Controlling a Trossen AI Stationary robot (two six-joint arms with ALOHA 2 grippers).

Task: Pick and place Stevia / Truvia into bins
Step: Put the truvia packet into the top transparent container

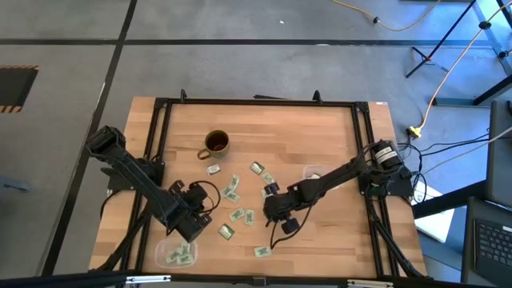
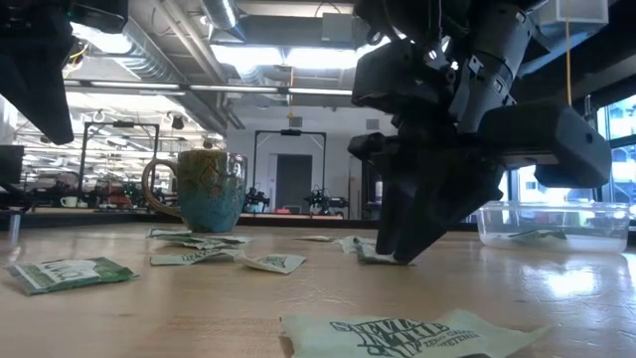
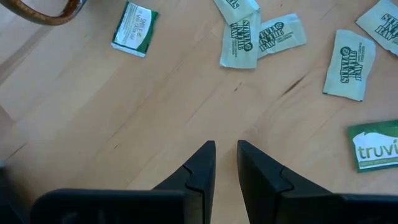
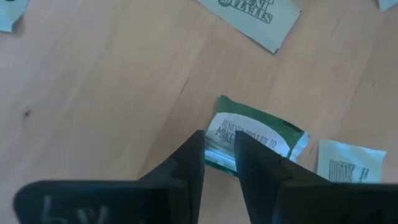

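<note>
Right gripper (image 4: 219,146) | jaws astride green sachet (image 4: 249,140) | near edge hidden

sachets (image 1: 233,190): green/white, flat, scattered mid-table | bins (image 1: 175,254): clear, holding sachets

A brown mug (image 1: 216,144) stands upright on the wooden table (image 1: 320,128), its handle turned toward the table's left edge; seen level across the table it shows a blue-green glaze. A black metal frame (image 1: 256,102) runs around the table. On the grey floor (image 1: 240,64) beyond, a yellow cable (image 1: 436,88) trails past a tripod's legs (image 1: 448,48).
</note>
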